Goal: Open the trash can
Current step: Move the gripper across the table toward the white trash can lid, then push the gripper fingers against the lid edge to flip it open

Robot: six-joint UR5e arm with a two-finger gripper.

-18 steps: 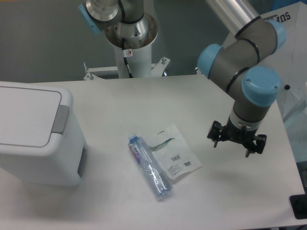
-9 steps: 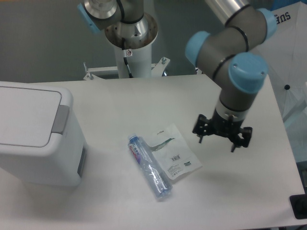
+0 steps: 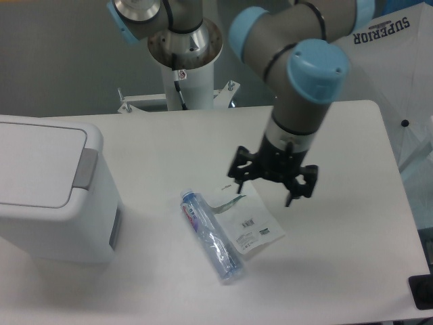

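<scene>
**Trash can shut at left; gripper hanging over table centre**

The trash can (image 3: 51,193) stands at the left edge of the table (image 3: 338,271), lid flat and closed, grey latch tab (image 3: 85,168) on its right edge, grey side panel (image 3: 116,228) lower on the right wall.

Near it, toward table centre, a clear plastic bottle (image 3: 212,235) lies on its side, touching a flat white packet (image 3: 245,218).

The arm reaches in from the upper right, wrist pointing down. The gripper (image 3: 263,191) hangs above the packet's upper corner, fingers spread apart, holding nothing, well apart from the trash can.
</scene>
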